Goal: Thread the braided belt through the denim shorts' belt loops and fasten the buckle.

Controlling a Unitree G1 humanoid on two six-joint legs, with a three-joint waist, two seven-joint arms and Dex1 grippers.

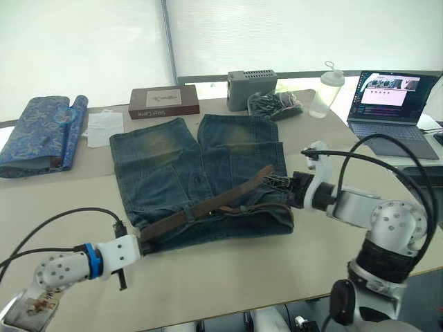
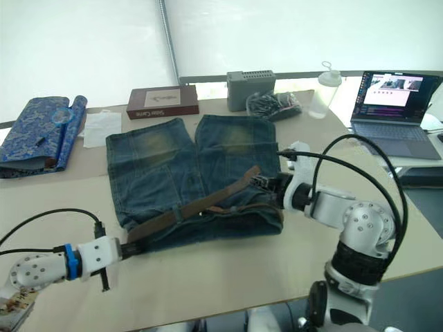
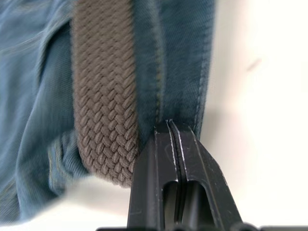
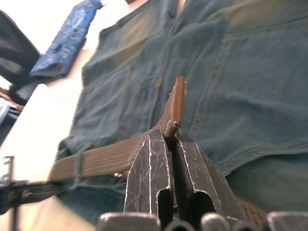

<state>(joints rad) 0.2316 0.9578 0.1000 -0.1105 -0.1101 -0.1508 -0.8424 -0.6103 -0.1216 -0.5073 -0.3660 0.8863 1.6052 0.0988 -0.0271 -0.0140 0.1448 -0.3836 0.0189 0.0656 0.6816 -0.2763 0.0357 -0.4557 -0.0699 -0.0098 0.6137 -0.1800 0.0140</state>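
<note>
The denim shorts [image 1: 180,166] lie flat on the table, waistband toward me, legs pointing away. The braided belt [image 1: 201,209] runs along the waistband, and at least one of the belt loops [image 4: 78,161] crosses over it. My left gripper [image 1: 143,243] is shut at the waistband's left end, its tips [image 3: 169,126] touching the denim edge beside the strap. My right gripper [image 1: 285,184] is shut on the belt's right end, which lifts off the denim. A small glint of metal, the buckle [image 4: 176,124] as far as I can tell, sits at the middle of the waistband.
A blue patterned fabric roll [image 1: 45,131] and white paper [image 1: 104,128] lie at the far left. Behind the shorts stand a brown box [image 1: 164,102], a grey box [image 1: 251,88], a black bundle [image 1: 275,104] and a bottle [image 1: 325,90]. An open laptop [image 1: 391,104] sits at the right.
</note>
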